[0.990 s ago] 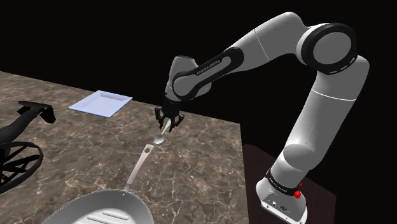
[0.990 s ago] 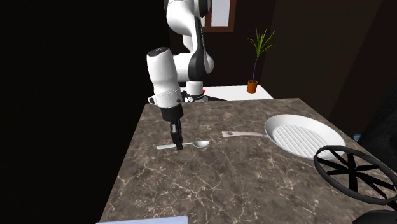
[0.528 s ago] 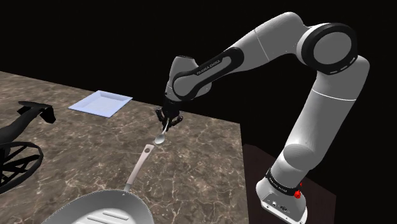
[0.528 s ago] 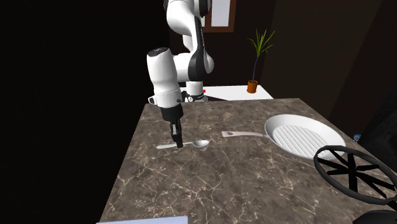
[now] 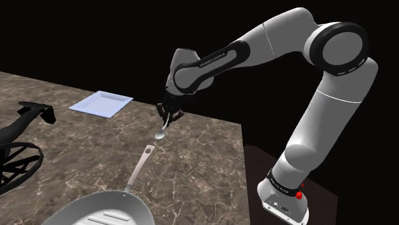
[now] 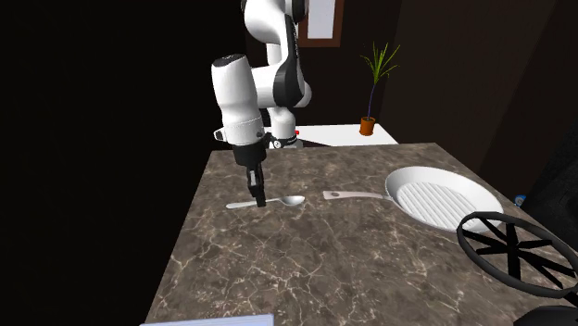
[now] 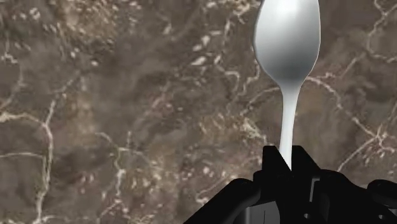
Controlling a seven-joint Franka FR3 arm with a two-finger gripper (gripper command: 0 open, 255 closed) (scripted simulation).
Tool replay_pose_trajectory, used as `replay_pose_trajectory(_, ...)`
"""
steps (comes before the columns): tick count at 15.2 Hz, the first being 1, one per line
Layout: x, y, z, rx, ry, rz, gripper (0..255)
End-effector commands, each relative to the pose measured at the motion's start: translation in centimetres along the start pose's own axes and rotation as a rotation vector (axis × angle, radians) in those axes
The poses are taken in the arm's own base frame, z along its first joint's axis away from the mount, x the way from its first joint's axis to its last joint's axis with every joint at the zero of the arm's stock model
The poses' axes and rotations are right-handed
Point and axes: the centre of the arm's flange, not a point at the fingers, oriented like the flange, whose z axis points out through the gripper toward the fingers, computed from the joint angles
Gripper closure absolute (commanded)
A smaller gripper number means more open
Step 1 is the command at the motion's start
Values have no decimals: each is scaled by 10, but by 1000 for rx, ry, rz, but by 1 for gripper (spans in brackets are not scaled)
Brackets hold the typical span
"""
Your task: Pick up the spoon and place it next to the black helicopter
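**Spoon gripped and just clear of the bench; the carry is not yet made.**

Shoulder view: the slim silver metal spoon (image 5: 160,133) is clamped by its handle in the jaws. Its bowl hangs below them, close above the brown marbled bench (image 5: 83,144), and the black ring-rotored helicopter (image 5: 37,114) is set well apart from them.
Second exterior view: the spoon (image 6: 292,200) is held nearly level under the jaws, and the grey ridged frying pan (image 6: 435,194) lies between them and the helicopter (image 6: 505,248).
Wrist view: the jaws are closed narrowly on the handle, with the bowl (image 7: 287,38) out ahead of them over the bench (image 7: 95,95).
The lift is judged to be in hand. More height is called for next, then a carry past the pan to bare bench beside the helicopter.
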Motion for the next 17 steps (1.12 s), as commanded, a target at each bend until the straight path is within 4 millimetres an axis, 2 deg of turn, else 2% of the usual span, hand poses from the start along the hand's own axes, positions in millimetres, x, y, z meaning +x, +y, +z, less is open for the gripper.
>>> replay_pose_trajectory(1,-2,-2,-11,0,0,0,255)
replay_pose_trajectory(17,-14,-14,-93,0,0,0,255)
